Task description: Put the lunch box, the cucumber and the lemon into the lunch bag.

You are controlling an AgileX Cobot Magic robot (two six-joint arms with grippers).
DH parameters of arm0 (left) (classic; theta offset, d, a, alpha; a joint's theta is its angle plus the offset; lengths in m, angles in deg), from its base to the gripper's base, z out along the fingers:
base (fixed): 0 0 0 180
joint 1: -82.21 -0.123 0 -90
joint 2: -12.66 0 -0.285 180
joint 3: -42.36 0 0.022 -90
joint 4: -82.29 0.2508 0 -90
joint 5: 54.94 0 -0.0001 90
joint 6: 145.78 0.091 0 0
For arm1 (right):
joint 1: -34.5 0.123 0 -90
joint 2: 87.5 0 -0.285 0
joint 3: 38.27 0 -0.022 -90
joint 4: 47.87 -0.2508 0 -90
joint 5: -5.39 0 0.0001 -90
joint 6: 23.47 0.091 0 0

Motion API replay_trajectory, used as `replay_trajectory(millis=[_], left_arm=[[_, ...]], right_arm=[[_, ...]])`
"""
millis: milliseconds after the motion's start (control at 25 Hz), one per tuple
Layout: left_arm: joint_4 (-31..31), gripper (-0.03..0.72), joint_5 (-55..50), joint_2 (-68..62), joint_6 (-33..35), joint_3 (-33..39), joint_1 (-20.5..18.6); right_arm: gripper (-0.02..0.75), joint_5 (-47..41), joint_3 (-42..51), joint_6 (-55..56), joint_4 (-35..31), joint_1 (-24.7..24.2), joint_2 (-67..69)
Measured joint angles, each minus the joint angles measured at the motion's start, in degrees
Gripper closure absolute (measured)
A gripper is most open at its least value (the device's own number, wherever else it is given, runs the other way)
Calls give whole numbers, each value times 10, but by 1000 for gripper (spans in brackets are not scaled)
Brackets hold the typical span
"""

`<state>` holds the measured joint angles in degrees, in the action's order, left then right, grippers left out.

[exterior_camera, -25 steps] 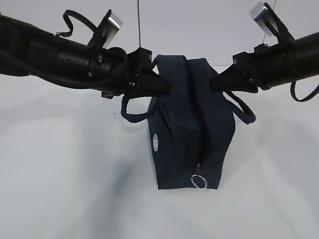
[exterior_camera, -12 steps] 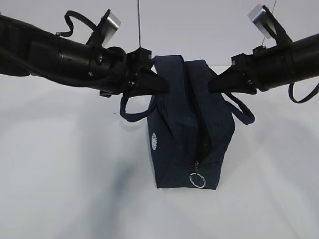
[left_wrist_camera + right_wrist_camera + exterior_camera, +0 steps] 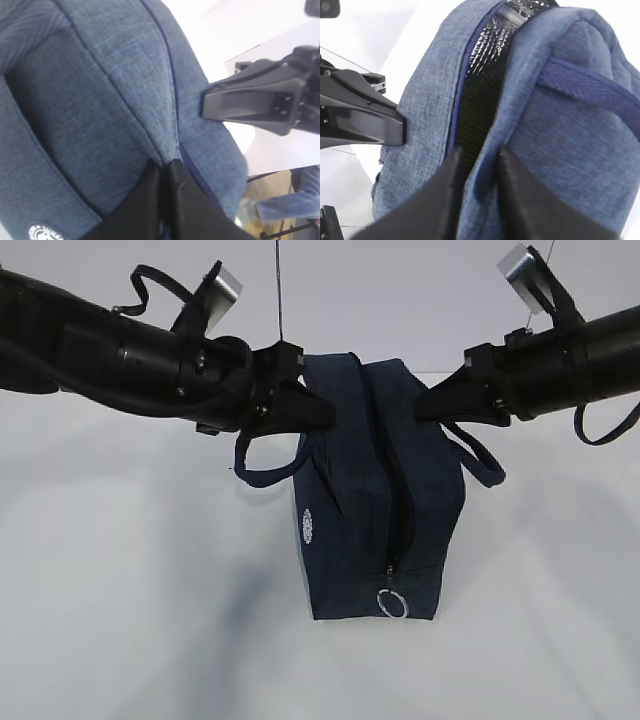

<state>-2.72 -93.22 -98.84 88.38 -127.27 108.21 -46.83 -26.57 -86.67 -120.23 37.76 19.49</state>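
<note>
A: While both arms reach in from either side, we see the lunch bag [image 3: 375,490] held up between them over the white table [image 3: 120,640], its metal ring pull [image 3: 392,602] hanging at the near lower end of the zipper [image 3: 405,515].

B: We agree. Our left gripper [image 3: 318,418] pinches the bag's upper left edge; in the left wrist view its fingers [image 3: 150,200] are pressed together on a fold of navy fabric beside the seam.

A: And our right gripper [image 3: 432,405] nips the opposite upper edge. In the right wrist view its fingers [image 3: 445,200] sit either side of the rim by the opening (silvery lining [image 3: 485,70] shows inside).

B: We see one loop handle [image 3: 262,460] drooping under the left gripper, the other handle [image 3: 480,460] under the right. The round white logo [image 3: 308,526] faces left.

A: We cannot see the lunch box, the cucumber or the lemon.
</note>
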Motion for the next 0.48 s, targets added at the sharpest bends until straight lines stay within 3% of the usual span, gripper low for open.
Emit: replay_trajectory(millis=[200, 480], left_arm=[[6, 694, 7, 0, 0, 0, 0], [6, 694, 7, 0, 0, 0, 0]], right_arm=[[622, -14, 0, -31, -23, 0, 1], [428, -27, 0, -36, -15, 0, 1]])
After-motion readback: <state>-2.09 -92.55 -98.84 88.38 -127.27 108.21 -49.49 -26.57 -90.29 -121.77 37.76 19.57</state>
